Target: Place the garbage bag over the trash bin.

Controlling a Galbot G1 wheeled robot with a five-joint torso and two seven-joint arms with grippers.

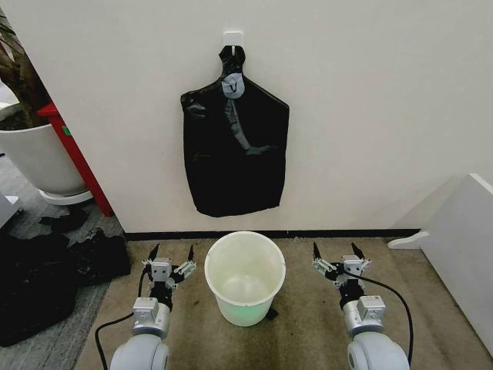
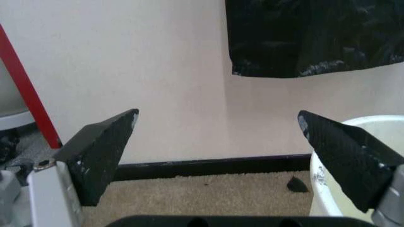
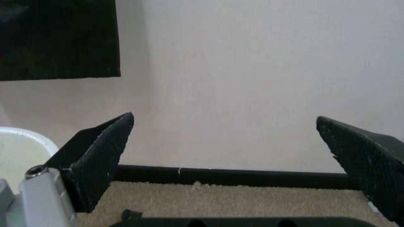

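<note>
The garbage bag (image 1: 235,150) hangs flat against the pale wall (image 1: 370,100) from a small white hook (image 1: 233,37), its gathered neck at the top and its lower edge a short way above the floor; it is glossy black and wrinkled, and nothing grips it. Directly beneath it, on the tan carpet (image 1: 308,324), stands the trash bin (image 1: 245,279), a round white bucket with a rolled rim and a faint green tint inside; it is upright and stands just in front of the black baseboard (image 1: 347,233).

The left gripper (image 1: 171,255) sits low beside the bin on the robot's left, pointing toward the wall; its jaws are spread wide, holding nothing. In the left wrist view the two dark fingers (image 2: 104,158) stand far apart, with the bin's white rim (image 2: 379,124) just beside one of them and the bag's bottom edge (image 2: 309,38) high above. The right gripper (image 1: 339,253) sits on the bin's other side, at about the same height, apart from the rim; its jaws are likewise spread and empty. The right wrist view shows its fingers (image 3: 98,158) wide apart against the wall, a corner of the bag (image 3: 57,38) and a sliver of the bin (image 3: 22,151) to one side.

To the robot's left are a large white planter (image 1: 38,158), a red upright (image 1: 77,158) and dark bundles (image 1: 54,277) on the floor; a white panel (image 1: 462,247) stands at the right.
</note>
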